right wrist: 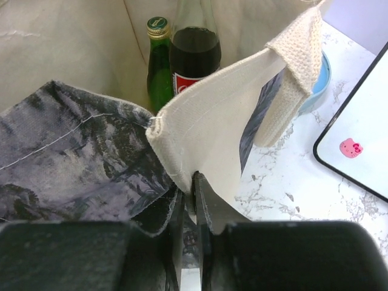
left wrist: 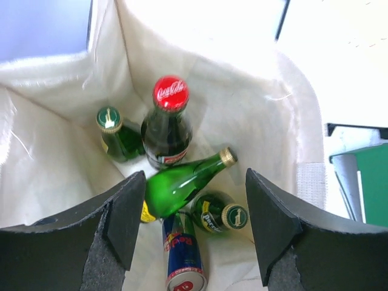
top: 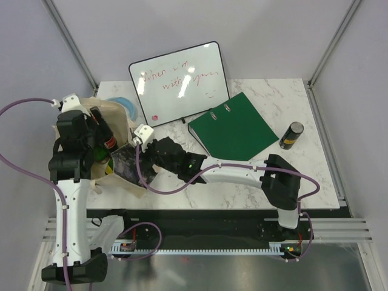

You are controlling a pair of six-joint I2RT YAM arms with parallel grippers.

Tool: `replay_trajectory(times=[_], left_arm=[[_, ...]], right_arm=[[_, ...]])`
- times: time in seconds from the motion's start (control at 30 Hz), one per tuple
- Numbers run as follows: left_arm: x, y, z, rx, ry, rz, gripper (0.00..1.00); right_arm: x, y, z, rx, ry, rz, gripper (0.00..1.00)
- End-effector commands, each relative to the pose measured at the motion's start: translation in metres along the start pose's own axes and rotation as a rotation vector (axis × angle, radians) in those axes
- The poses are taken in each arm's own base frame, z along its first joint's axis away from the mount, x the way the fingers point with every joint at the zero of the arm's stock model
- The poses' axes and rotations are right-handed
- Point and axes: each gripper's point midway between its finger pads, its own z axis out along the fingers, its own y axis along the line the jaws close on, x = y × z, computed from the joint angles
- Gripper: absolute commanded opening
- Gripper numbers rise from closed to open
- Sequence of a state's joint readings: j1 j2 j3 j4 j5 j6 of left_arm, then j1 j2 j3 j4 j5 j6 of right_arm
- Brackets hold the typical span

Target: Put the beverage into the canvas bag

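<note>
Saw the canvas bag standing at the far left of the marbled surface, mouth open upward: beige cloth, pale inside, with a dark, mottled square print on the side facing the right hand. Saw its rim pinched between that hand's closed fingers, with a woven strap drooping just beside. Saw the left hand above the open mouth, spread wide and gripping nothing. Noted inside the bag, below that hand, a leaning green bottle, gold cap tilted toward the right wall, next to a red-capped cola bottle, an upright green bottle at the left, a gold-capped bottle and a blue and silver can. Noted a dark can well apart at the far right, beyond a green binder
</note>
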State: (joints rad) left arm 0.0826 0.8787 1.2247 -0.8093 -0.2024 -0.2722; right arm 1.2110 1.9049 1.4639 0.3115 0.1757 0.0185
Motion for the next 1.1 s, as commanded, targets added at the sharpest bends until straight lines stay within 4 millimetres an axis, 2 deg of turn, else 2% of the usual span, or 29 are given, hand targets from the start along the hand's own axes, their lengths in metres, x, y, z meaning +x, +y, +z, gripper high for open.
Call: replay_trajectory(times=[0.0, 0.07, 0.1, 0.13, 0.17, 0.2, 0.27, 0.3, 0.33, 0.37, 0.4, 0.47, 0.5, 0.53, 0.57, 0.6, 0.67, 0.7, 0.77, 0.8, 0.83, 0.9, 0.97, 1.07], left_arm=[[-0.041, -0.017, -0.021, 0.101, -0.106, 0.072, 0.74], [-0.049, -0.031, -0.028, 0.172, -0.112, 0.075, 0.74], [-0.051, -0.035, -0.029, 0.191, -0.116, 0.070, 0.74], [-0.054, -0.039, -0.031, 0.212, -0.117, 0.067, 0.74], [-0.059, -0.044, -0.035, 0.235, -0.130, 0.067, 0.74], [-0.061, -0.048, -0.036, 0.253, -0.134, 0.083, 0.77], [-0.060, -0.065, -0.039, 0.334, -0.126, 0.127, 0.79], [-0.057, -0.072, -0.041, 0.371, -0.116, 0.145, 0.80], [-0.051, -0.092, -0.048, 0.453, -0.101, 0.174, 0.82], [-0.048, -0.101, -0.050, 0.483, -0.095, 0.187, 0.89], [-0.045, -0.109, -0.053, 0.508, -0.089, 0.201, 0.93], [-0.033, -0.131, -0.060, 0.579, -0.072, 0.247, 1.00], [-0.030, -0.139, -0.064, 0.610, -0.068, 0.262, 1.00], [-0.021, -0.153, -0.073, 0.678, -0.054, 0.288, 1.00], [-0.018, -0.160, -0.076, 0.709, -0.051, 0.311, 1.00], [-0.015, -0.165, -0.081, 0.738, -0.050, 0.324, 1.00], [-0.005, -0.179, -0.094, 0.817, -0.045, 0.355, 1.00], [-0.008, -0.182, -0.102, 0.852, -0.070, 0.350, 1.00], [0.001, -0.192, -0.117, 0.955, -0.066, 0.347, 1.00], [-0.009, -0.196, -0.131, 1.016, -0.126, 0.322, 1.00], [0.001, -0.202, -0.140, 1.097, -0.113, 0.321, 1.00], [-0.003, -0.205, -0.156, 1.169, -0.146, 0.256, 1.00], [-0.012, -0.205, -0.172, 1.229, -0.216, 0.194, 1.00], [-0.018, -0.202, -0.182, 1.252, -0.266, 0.165, 1.00]], right_arm=[[-0.021, -0.002, -0.021, 0.027, -0.010, 0.069, 0.30], [-0.034, -0.007, -0.033, 0.052, -0.023, 0.112, 0.39], [-0.033, -0.011, -0.040, 0.075, -0.005, 0.120, 0.51], [-0.045, -0.015, -0.053, 0.086, -0.018, 0.148, 0.54], [-0.047, -0.019, -0.061, 0.102, -0.009, 0.158, 0.57], [-0.039, -0.027, -0.071, 0.147, 0.036, 0.166, 0.64], [-0.041, -0.037, -0.096, 0.200, 0.053, 0.231, 0.69], [-0.023, -0.056, -0.112, 0.306, 0.118, 0.231, 0.75], [-0.021, -0.070, -0.129, 0.370, 0.134, 0.255, 0.78], [-0.014, -0.084, -0.139, 0.447, 0.150, 0.346, 0.80], [0.007, -0.116, -0.157, 0.551, 0.231, 0.363, 0.82], [0.016, -0.154, -0.185, 0.688, 0.245, 0.451, 0.85], [0.029, -0.189, -0.208, 0.806, 0.282, 0.464, 0.88], [0.028, -0.213, -0.228, 0.906, 0.268, 0.458, 0.89], [0.029, -0.231, -0.244, 0.985, 0.267, 0.462, 0.90], [0.038, -0.264, -0.276, 1.118, 0.303, 0.465, 0.91], [0.036, -0.294, -0.310, 1.236, 0.299, 0.489, 0.91], [0.038, -0.315, -0.341, 1.337, 0.297, 0.512, 0.93], [0.042, -0.332, -0.369, 1.425, 0.296, 0.536, 0.96], [0.048, -0.349, -0.394, 1.504, 0.290, 0.569, 0.97], [0.053, -0.357, -0.404, 1.539, 0.291, 0.583, 0.97], [0.065, -0.375, -0.426, 1.611, 0.298, 0.636, 0.98], [0.073, -0.386, -0.431, 1.609, 0.305, 0.674, 0.98], [0.087, -0.399, -0.438, 1.632, 0.333, 0.707, 0.98]])
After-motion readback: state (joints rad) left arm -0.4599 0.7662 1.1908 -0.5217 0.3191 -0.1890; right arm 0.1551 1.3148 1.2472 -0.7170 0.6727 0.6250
